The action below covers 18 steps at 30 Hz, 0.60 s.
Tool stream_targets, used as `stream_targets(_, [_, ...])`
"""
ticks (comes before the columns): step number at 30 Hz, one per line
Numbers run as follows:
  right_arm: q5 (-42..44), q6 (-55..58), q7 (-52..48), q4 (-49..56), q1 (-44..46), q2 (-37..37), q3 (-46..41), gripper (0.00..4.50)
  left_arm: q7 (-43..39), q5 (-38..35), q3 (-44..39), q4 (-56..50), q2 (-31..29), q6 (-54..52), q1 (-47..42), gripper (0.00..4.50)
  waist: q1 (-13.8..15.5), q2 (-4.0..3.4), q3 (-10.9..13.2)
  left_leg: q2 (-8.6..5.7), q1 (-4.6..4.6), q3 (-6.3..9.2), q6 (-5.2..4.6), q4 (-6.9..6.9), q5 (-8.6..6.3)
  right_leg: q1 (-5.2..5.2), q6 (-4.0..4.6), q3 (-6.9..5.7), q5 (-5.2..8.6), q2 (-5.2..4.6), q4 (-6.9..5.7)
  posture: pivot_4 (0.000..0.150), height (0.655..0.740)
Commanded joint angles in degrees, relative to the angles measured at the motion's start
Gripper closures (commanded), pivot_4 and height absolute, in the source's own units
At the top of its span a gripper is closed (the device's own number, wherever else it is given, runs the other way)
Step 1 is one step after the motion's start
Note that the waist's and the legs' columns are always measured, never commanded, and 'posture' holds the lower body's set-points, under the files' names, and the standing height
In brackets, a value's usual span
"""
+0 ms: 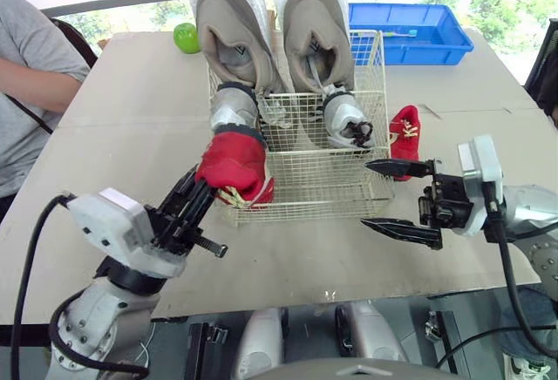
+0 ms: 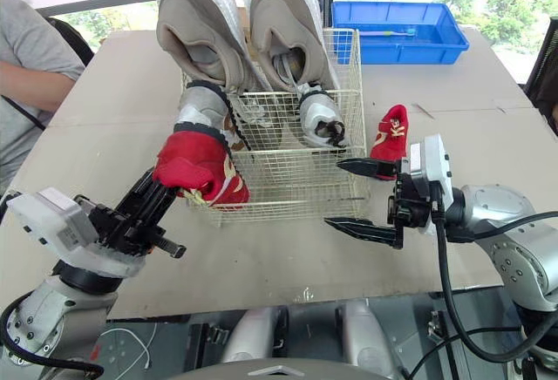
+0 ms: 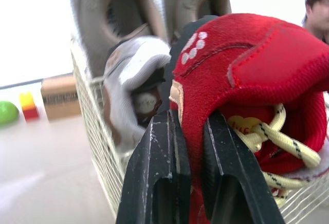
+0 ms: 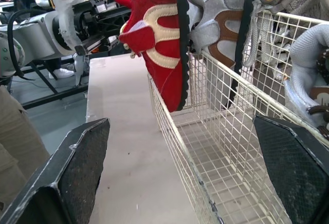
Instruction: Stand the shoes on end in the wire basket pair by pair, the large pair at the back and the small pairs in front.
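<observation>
Left gripper is up at the front left corner of the wire basket, jaws clamped on the collar of a red shoe - in the left wrist view both black fingers pinch the red fabric, yellow laces hanging beside them. The shoe sits tilted against the rim. I can't make out whether its toe is inside the wire or outside.

Right gripper hovers just beside the basket's front right corner, jaws spread wide, gripping nothing.

At the back, the large beige pair stands on end, soles rearward, its lower parts hidden behind the two small grey shoes upright in front of it. The left grey one is touching the red shoe.

The other red shoe is outside the basket on the surface, right by the right wall - partly cut off by the upper finger.

Further back are a blue bin and a green apple. A person is cropped at the left edge.
</observation>
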<state>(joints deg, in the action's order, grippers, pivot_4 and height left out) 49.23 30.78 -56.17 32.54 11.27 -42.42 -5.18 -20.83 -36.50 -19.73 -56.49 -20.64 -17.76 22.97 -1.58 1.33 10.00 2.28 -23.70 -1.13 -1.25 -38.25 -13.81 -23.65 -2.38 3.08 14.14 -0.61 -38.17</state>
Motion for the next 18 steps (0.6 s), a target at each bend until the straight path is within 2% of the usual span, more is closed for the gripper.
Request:
stream_targets(1, [0.33,-1.16,-0.64,1.43,-0.38,-0.3,-1.66,0.18,4.72,-7.72,-0.96,1.95,0.76,-3.74,-0.14,4.47,-0.16,-0.03,-0.02,0.0,0.0,0.01,0.0,0.0,0.0,0.0,0.0,0.0,0.0,0.0,0.0,0.15,0.74])
stream_targets(4, [0.6,-0.87,-0.34,1.93,-0.79,-0.52,-2.13,0.18,5.11,-10.83,-0.15,3.66,-0.23,-4.58,-2.44,4.47,-0.28,-0.02,-0.02,0.0,0.0,0.02,0.0,-0.01,0.0,0.0,-0.01,0.0,0.0,0.01,0.0,0.15,0.74])
stream_targets(7, [1.07,-0.36,0.28,2.7,-0.84,-0.77,-2.48,0.18,4.81,-10.52,1.91,5.42,-1.88,-6.11,-4.23,4.47,-0.22,-0.02,-0.02,-0.07,-0.01,-0.01,0.0,-0.02,0.0,0.01,0.0,0.0,-0.01,0.02,0.0,0.15,0.74])
stream_targets(16, [2.07,0.84,2.85,4.46,-0.58,-0.97,-2.26,0.18,2.25,-9.85,2.3,7.14,-6.44,-7.86,1.14,4.47,-0.24,-0.03,-0.08,-0.05,-0.01,-0.01,0.0,-0.03,0.0,0.02,0.02,0.01,0.01,-0.03,0.01,0.15,0.74])
stream_targets(17, [2.27,0.94,2.96,4.58,-0.68,-1.05,-2.42,0.18,1.93,-10.72,1.97,6.79,-6.5,-7.58,1.59,3.46,-0.29,-0.03,-0.1,-0.05,-0.01,-0.01,0.0,-0.02,0.0,0.02,0.03,0.02,0.02,-0.03,0.03,0.15,0.74])
stream_targets(18, [2.53,1.07,3.08,4.61,-0.73,-1.14,-2.63,0.18,1.74,-11.52,1.61,6.33,-6.55,-7.3,2.11,3.08,-0.28,-0.05,-0.11,-0.04,0.0,-0.01,0.0,0.0,0.0,0.02,0.03,0.04,0.02,-0.04,0.05,0.15,0.74])
